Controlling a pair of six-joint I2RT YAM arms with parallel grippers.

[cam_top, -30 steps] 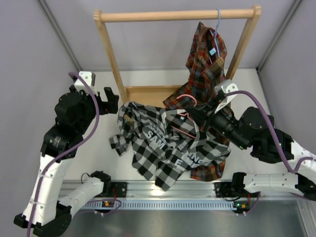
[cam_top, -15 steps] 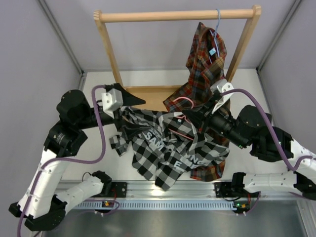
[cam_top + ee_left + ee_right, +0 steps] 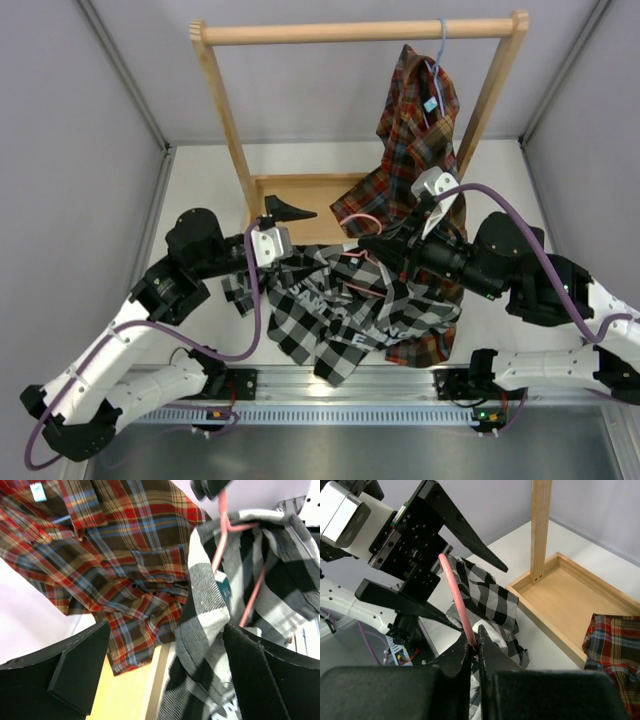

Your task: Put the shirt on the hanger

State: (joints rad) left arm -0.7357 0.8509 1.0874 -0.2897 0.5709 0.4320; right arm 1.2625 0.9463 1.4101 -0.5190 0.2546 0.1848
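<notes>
One black-and-white checked shirt [image 3: 335,312] lies bunched on the table [image 3: 195,190] just in front of the wooden rack's tray base [image 3: 300,192], with white lettering showing on its upper folds. Its upper part is raised and draped over the thin pink hanger [image 3: 456,596], whose wire runs down into the cloth in the left wrist view. The right gripper [image 3: 476,632] has its fingers pressed together on that pink wire, holding it tilted above the shirt. The left gripper [image 3: 166,630] stands wide apart with nothing between its pads. It faces the lifted fold, and its right finger [image 3: 260,672] sits just beside the checked cloth; whether it touches cannot be told. Behind, a red, orange and blue plaid shirt [image 3: 415,130] hangs from a light blue hanger [image 3: 441,50] on the rack's top rail [image 3: 350,32]. Its lower part trails to the table, where it lies partly under the checked shirt's right edge.
</notes>
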